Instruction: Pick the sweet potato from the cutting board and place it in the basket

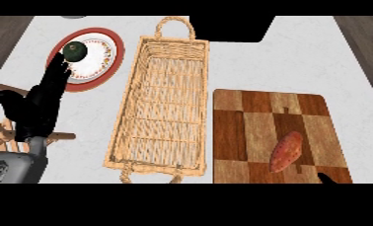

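Note:
An orange sweet potato (286, 151) lies on the chequered wooden cutting board (255, 121), at its lower right. Left of the board stands a long wicker basket (162, 106) with a handle at each end, nothing inside it. My left hand (42, 102) rests at the left edge, fingers straight and pointing up toward the plate, holding nothing. Only a black fingertip of my right hand (328, 178) shows at the bottom edge, just right of and below the sweet potato, apart from it.
A red-rimmed white plate (100, 58) with a dark green avocado (74, 51) on it sits at the back left, beside the basket. A black object (233, 28) stands at the counter's far edge behind the basket. A wooden piece (62, 136) pokes in at the left.

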You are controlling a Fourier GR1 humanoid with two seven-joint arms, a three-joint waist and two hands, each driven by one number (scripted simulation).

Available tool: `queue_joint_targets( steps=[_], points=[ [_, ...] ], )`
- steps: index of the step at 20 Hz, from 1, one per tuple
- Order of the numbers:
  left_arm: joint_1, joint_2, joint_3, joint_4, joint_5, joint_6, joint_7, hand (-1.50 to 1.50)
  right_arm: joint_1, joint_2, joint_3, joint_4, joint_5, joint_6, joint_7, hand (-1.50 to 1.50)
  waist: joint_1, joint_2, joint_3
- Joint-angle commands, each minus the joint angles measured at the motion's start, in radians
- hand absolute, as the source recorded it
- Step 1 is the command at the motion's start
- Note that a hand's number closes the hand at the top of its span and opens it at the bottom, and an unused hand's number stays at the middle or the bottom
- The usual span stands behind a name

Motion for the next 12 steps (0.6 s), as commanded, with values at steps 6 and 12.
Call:
queue_joint_targets(
  steps=[6,12],
  points=[
    [0.044,0.012,0.020,-0.005,0.008,-0.027,-0.016,0.00,0.063,-0.190,-0.002,-0.526,0.142,0.109,0.580,-1.50,0.005,-0.013,0.010],
    [-0.085,-0.046,0.015,0.076,-0.025,0.000,0.017,0.00,0.004,-0.099,0.005,-0.644,0.347,0.180,0.766,-1.50,-0.007,-0.007,0.016]
  ],
)
